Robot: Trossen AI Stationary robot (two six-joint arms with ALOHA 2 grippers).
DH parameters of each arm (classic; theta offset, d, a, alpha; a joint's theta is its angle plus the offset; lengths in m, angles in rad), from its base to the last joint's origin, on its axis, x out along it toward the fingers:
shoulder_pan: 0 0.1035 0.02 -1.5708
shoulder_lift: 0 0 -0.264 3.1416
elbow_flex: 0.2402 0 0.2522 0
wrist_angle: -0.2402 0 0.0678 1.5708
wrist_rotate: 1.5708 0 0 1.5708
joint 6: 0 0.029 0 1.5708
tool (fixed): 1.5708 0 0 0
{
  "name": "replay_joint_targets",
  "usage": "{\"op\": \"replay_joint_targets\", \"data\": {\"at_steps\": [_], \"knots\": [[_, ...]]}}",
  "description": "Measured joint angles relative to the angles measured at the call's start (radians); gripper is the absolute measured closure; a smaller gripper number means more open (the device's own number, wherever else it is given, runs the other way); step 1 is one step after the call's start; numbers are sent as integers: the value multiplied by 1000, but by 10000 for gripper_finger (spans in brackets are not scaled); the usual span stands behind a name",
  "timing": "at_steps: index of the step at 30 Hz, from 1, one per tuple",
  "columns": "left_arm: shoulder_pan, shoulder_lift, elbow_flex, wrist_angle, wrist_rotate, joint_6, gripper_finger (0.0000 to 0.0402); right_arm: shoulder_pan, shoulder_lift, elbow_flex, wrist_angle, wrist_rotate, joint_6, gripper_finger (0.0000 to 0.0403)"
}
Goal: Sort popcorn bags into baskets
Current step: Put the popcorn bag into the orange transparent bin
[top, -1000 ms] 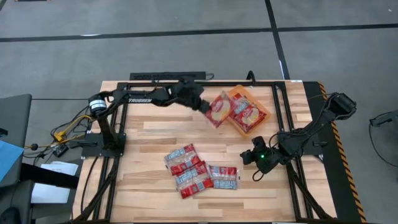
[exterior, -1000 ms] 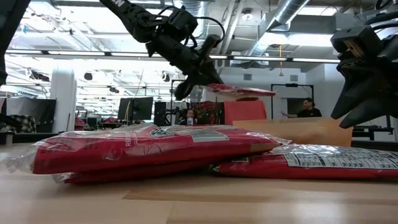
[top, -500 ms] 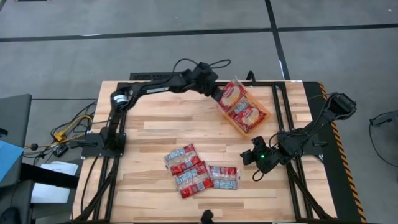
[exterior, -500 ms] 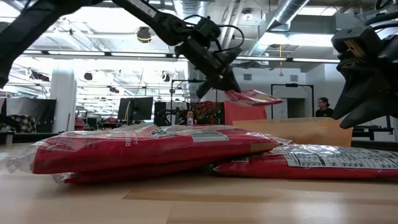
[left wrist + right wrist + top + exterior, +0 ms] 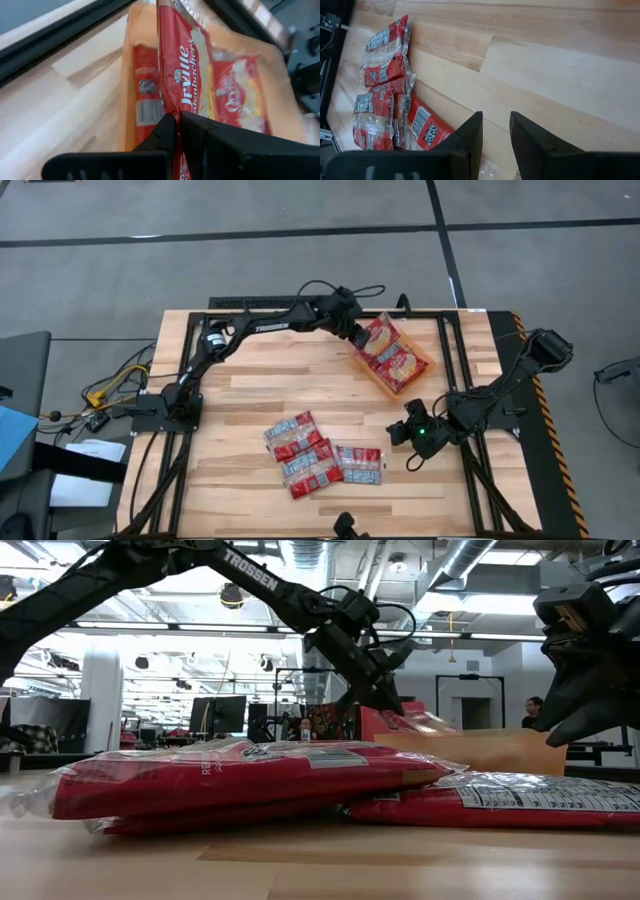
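My left gripper (image 5: 357, 333) is shut on a red popcorn bag (image 5: 378, 335) over the far end of the orange basket (image 5: 425, 368) at the table's far right. The basket holds other red and cream bags (image 5: 400, 365). Several more bags (image 5: 320, 455) lie flat in a pile on the wood near the front edge, and they fill the low view (image 5: 250, 775). My right gripper (image 5: 397, 430) hangs right of that pile, slightly open and empty, and its wrist view (image 5: 495, 130) shows bare wood between its fingers. My left gripper pinches the bag's near edge (image 5: 169, 107) between its two fingers (image 5: 192, 125), coming from the table's left, slanting down. The bag stretches away from the fingers, tipped on its side, down into the basket (image 5: 127, 75). Whether it rests on the bags below, I cannot tell.
A black frame rail (image 5: 450, 350) runs along the basket's right side and another along the table's far edge (image 5: 270, 304). Bare wood lies between the basket and the pile (image 5: 300, 380).
My left gripper has carried the bag toward the table's right edge and a little toward the far edge. It has then gone down, so the bag now hangs at about the basket's rim instead of higher up. The gripper has stayed shut on the bag.
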Motion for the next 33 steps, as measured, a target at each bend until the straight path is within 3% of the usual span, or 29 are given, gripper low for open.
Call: {"op": "replay_joint_targets", "data": {"at_steps": [3,16,21,30,33], "knots": [[-5,0,1,15,-38,19,400,0,0,0,-1,0,0,278],[-34,50,0,55,16,-49,371,-13,0,0,-4,-1,-9,278],[-41,57,0,47,39,2,361,-13,0,0,-3,-1,-12,278],[-6,-18,2,-37,41,137,266,-13,0,0,-3,-2,-34,278],[5,-48,0,-111,84,182,231,-13,0,0,-3,-2,-34,278]]}}
